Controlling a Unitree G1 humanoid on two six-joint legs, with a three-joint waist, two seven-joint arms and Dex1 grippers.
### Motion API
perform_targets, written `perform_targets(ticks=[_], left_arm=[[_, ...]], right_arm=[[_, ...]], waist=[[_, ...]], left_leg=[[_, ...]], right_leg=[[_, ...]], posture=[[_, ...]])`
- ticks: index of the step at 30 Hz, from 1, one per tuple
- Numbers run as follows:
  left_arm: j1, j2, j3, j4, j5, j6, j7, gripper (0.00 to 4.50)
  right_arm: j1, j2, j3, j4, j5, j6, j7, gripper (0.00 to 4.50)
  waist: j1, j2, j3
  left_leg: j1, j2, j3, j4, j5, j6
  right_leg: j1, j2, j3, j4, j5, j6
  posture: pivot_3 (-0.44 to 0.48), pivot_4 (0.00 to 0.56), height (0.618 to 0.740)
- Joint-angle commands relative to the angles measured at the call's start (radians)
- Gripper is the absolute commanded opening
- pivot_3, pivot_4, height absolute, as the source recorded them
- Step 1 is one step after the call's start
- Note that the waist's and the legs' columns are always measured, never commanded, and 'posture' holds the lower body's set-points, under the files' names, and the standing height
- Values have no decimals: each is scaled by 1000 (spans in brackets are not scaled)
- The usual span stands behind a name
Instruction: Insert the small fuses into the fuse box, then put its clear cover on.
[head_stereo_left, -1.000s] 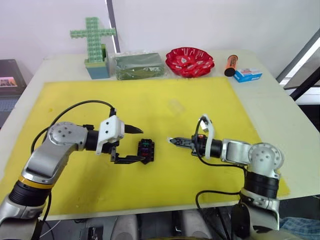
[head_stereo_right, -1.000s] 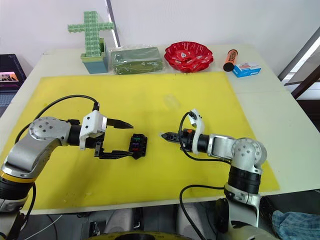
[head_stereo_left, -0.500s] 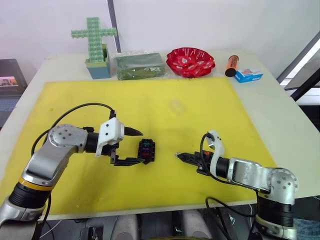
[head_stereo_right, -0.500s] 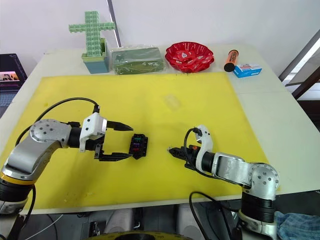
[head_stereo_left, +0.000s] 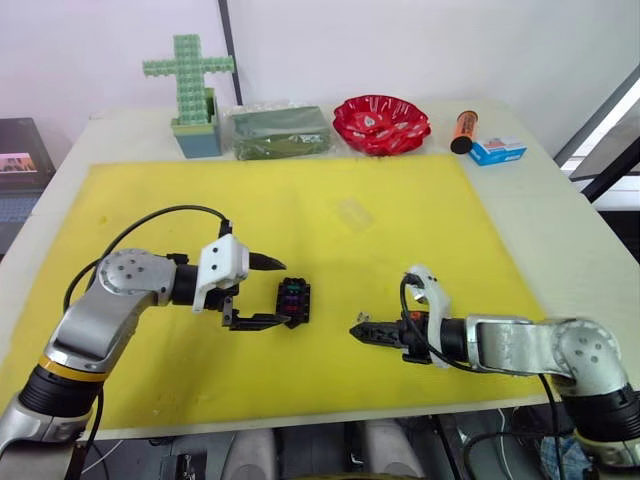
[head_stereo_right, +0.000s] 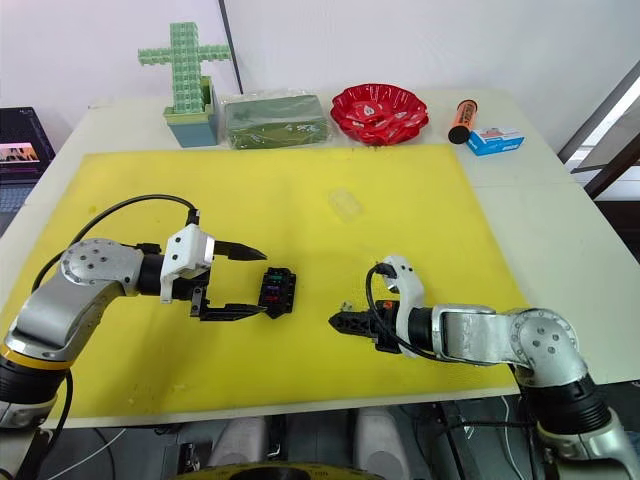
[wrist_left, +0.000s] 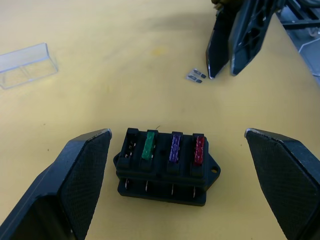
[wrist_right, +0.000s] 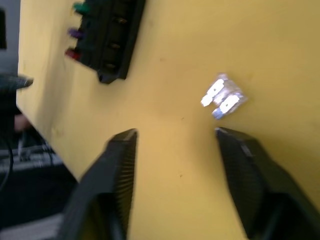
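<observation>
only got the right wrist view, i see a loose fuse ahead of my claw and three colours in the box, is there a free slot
Observer: Yes. The left wrist view shows four slots in the fuse box, and the end slot beside the green fuse is empty.
Operator: ok where's the cover
Observer: The clear cover lies on the yellow mat, farther from the robot than the box, with nothing on it.
Operator: is the left claw gripping the box
Observer: No. The left claw is open, with one finger on each side of the box and mat showing in both gaps.
</observation>
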Motion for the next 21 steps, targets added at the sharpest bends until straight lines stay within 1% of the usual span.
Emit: perform_targets(ticks=[1, 2, 3, 4, 7, 10, 12, 14, 17, 21], left_arm=[[-17, 1, 9, -18, 1, -12, 2, 4500], [-16, 3, 11, -20, 0, -11, 1, 4500], [-15, 4, 12, -20, -1, -10, 1, 4500], [-16, 5, 13, -20, -2, -10, 0, 4500], [-21, 9, 20, -19, -8, -7, -3, 4500], [-25, 15, 24, -21, -14, -6, -14, 4500], [-26, 19, 24, -26, -17, -5, -21, 4500], [-31, 21, 23, -26, -20, -6, -27, 4500], [-40, 22, 24, -28, -23, -3, -36, 4500], [-40, 31, 26, -62, -46, 13, -57, 4500]], right_arm=[[-50, -67, 24, -10, 0, 25, 82, 4093], [-71, -90, 24, -8, -19, 50, 133, 4377], [-90, -109, 24, 0, -31, 67, 172, 4447], [-110, -125, 26, 9, -43, 84, 214, 4447], [-200, -163, 21, 25, -148, 154, 409, 4447], [-295, -220, 52, 1, -375, 194, 697, 4447], [-365, -230, 73, 81, -446, 228, 823, 4447], [-407, -223, 86, 139, -507, 240, 924, 4447], [-426, -217, 110, 160, -619, 225, 1038, 4447], [-425, -193, 142, 201, -739, 215, 1128, 4447]], waist=[[0, 0, 0], [1, 0, 0], [2, 0, 0], [2, 0, 0], [1, 0, 0], [1, 0, 0], [1, 0, 0], [1, 0, 0], [4, 0, 0], [3, 0, 0]], left_leg=[[0, 0, 0, 0, 0, 0], [0, 0, 0, 0, 0, 0], [0, 0, 0, 0, 0, 0], [0, 0, 0, 0, 0, 0], [0, 0, 0, 0, 0, 0], [0, 0, 0, 0, 0, 0], [0, 0, 0, 0, 0, 0], [0, 0, 0, 0, 0, 0], [-1, 0, 1, 0, 0, 0], [-1, 0, 1, 0, 0, 0]], right_leg=[[0, 0, 0, 0, 0, -1], [0, 0, 0, 0, 0, -1], [0, 0, 0, 0, 0, -1], [0, 0, 0, 0, -1, -1], [0, 0, 0, -1, -1, -1], [0, 0, 0, -1, -1, -1], [-1, 0, 0, -1, -1, -1], [-1, 0, 0, -2, -1, -1], [-1, 0, 0, -2, -1, -1], [-1, 0, 0, -2, -1, -1]], posture=[[0, 150, 740], [0, 150, 740], [0, 150, 740], [0, 150, 740], [0, 150, 740], [0, 150, 740], [0, 150, 740], [0, 150, 740], [0, 150, 740], [0, 150, 740]])
